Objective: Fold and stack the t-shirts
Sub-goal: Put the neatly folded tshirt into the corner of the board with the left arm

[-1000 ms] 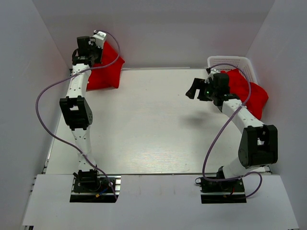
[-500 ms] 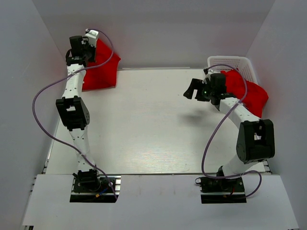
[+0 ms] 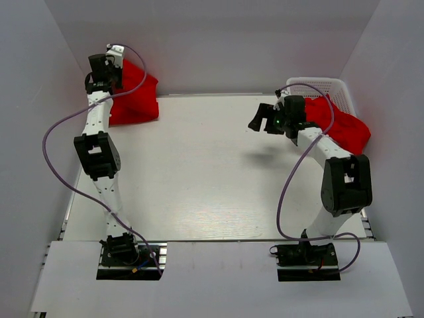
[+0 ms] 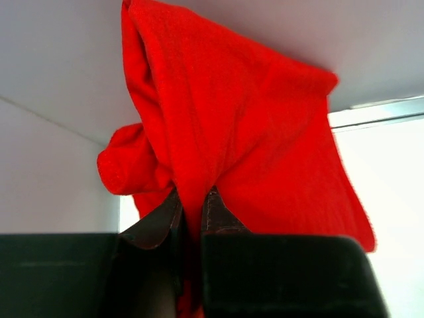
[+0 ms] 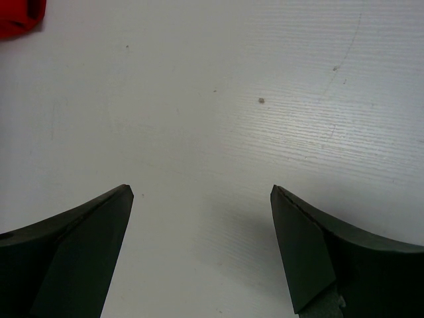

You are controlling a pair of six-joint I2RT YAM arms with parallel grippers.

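Observation:
My left gripper (image 3: 114,69) is shut on a red t-shirt (image 3: 136,99) and holds it up at the table's far left corner; the cloth hangs down against the back wall. In the left wrist view the shirt (image 4: 245,132) is pinched between the two dark fingers (image 4: 218,215), jaws closed on a fold. More red t-shirts (image 3: 341,126) lie in and spill over a white basket (image 3: 317,84) at the far right. My right gripper (image 3: 262,118) is open and empty, held above bare table left of the basket (image 5: 202,192).
White walls close in the table on the left, back and right. A corner of red cloth (image 5: 20,16) shows at the top left of the right wrist view. The white tabletop (image 3: 205,172) lies between the arms.
My left gripper has moved the red t-shirt further to the left. My right gripper has moved a little left and back, staying open.

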